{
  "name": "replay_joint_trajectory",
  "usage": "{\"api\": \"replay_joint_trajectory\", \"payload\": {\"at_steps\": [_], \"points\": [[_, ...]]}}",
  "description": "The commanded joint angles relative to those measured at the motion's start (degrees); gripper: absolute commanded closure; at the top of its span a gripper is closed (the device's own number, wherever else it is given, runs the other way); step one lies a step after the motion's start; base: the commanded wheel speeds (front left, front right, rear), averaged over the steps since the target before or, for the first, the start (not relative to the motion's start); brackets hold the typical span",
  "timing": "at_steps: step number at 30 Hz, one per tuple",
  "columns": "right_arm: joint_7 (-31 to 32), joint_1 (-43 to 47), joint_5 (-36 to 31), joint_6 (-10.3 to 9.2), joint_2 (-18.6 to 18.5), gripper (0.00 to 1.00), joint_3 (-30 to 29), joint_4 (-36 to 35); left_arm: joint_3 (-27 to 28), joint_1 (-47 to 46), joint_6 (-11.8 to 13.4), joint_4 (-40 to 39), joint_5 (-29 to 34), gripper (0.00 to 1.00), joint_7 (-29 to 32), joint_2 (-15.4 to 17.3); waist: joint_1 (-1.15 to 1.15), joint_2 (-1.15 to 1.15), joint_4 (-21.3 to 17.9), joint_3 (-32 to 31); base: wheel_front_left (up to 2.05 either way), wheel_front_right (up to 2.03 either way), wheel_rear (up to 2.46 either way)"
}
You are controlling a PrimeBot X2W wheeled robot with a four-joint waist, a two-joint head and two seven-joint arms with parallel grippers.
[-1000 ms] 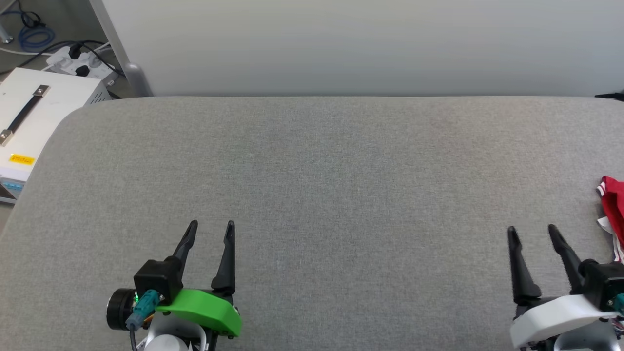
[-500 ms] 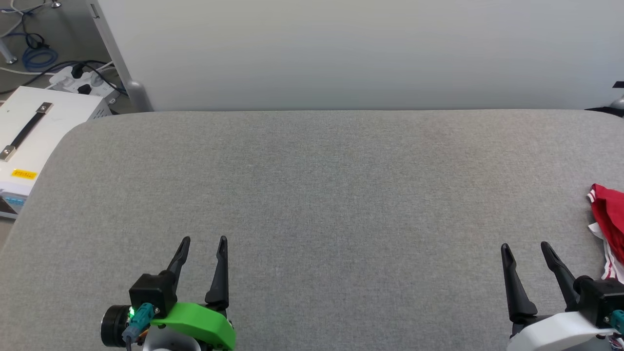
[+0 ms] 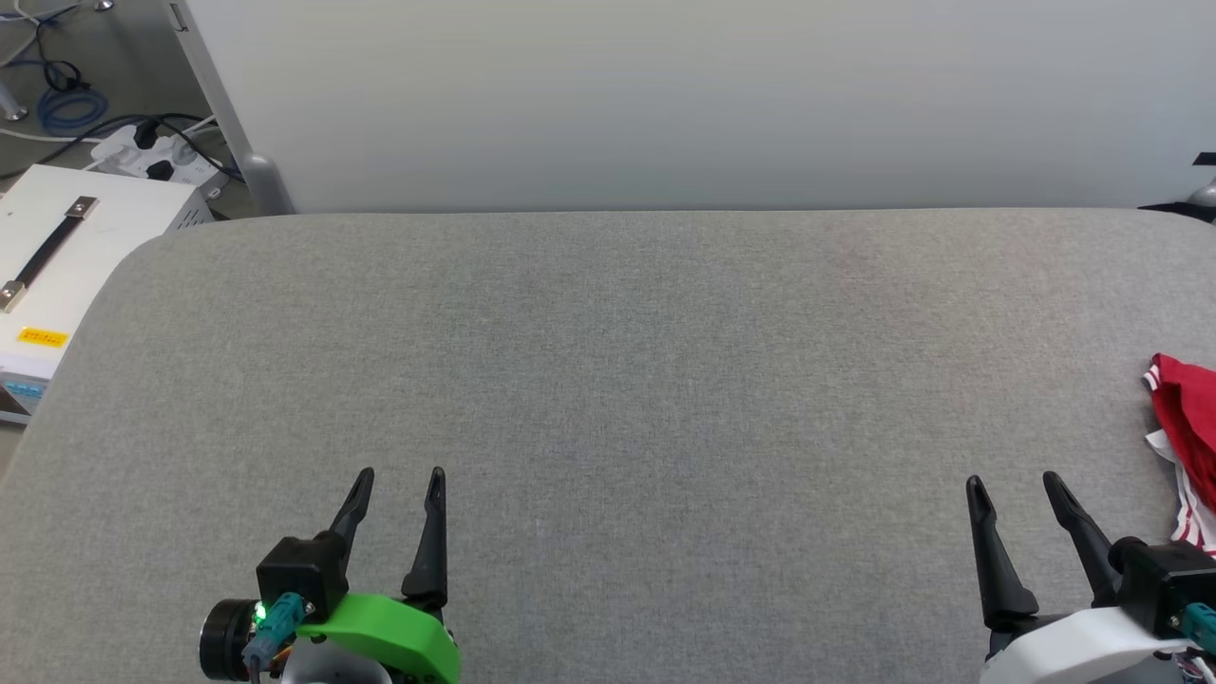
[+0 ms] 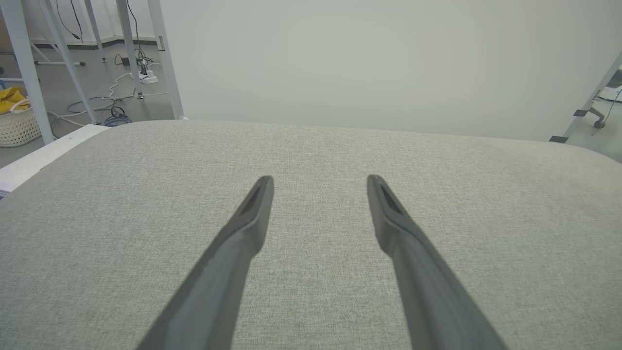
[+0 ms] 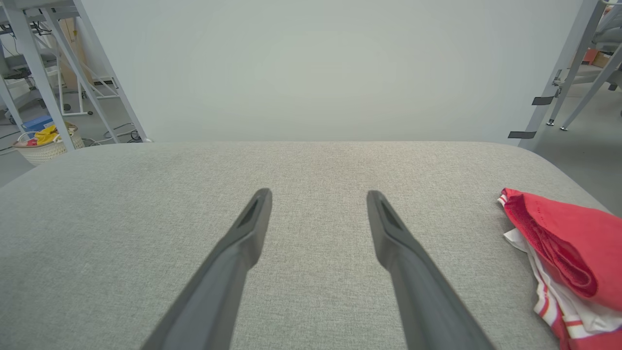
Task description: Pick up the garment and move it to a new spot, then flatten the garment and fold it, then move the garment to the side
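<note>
The shirt (image 3: 1187, 418) lies crumpled at the right edge of the grey padded table (image 3: 608, 332), cut off by the border of the head view; from the right wrist we see it (image 5: 568, 243) as a red heap with white cloth and red-and-white striped trim showing under it; nothing touches it; the right gripper (image 3: 1012, 478) hangs near it, to its left and apart from it, with its two dark fingers spread and nothing between them; the left gripper (image 3: 401, 472) hangs well apart on the other side of the table, its fingers likewise spread and empty; in both wrist views the fingers point across bare grey cloth toward a pale wall (image 3: 665, 95); off the table's left end stands a white box (image 3: 66, 228) with a black handle, with a power strip (image 3: 157, 142) and a coil of blue cable (image 3: 62, 104) on the floor behind it; farther left a pale woven basket (image 4: 17, 126) holds yellow cloth, and from the right wrist something red shows in it too; against a second ago the whole head view has shifted, the table's far edge sitting lower in it, so the camera moved; the shirt lies in the same heap, and both grippers are as wide apart as before.
</note>
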Motion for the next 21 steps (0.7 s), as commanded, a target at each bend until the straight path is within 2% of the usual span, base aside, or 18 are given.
{"api": "replay_joint_trajectory", "payload": {"at_steps": [1, 2, 3, 21], "points": [[-0.5, -0.2, 0.4, -0.05, 0.0, 0.00, 0.1, 0.1, -0.1, -0.1, -0.1, 0.2, 0.1, 0.00, -0.3, 0.3, 0.00, 0.00, 0.0, 0.1, 0.00, 0.00, 0.00], [-0.5, -0.2, 0.4, -0.05, 0.0, 0.00, 0.1, 0.2, -0.1, -0.3, -0.1, 0.2, 0.1, 0.00, -0.3, 0.4, 0.00, 0.00, 0.0, 0.2, 0.00, 0.00, 0.00], [0.0, 0.0, 0.1, 0.00, 0.0, 1.00, 0.1, 0.1, 0.0, 0.0, 0.0, 0.1, 0.0, 1.00, 0.0, 0.0, 0.00, 0.00, 0.0, 0.1, 0.00, 0.00, 0.00], [0.1, -1.5, -1.1, -0.01, 0.0, 1.00, 0.4, 1.6, 1.6, 0.1, -0.1, -1.5, 2.4, 1.00, 2.1, -1.0, 0.00, 0.00, -0.1, 0.1, 0.00, 0.00, 0.00]]}}
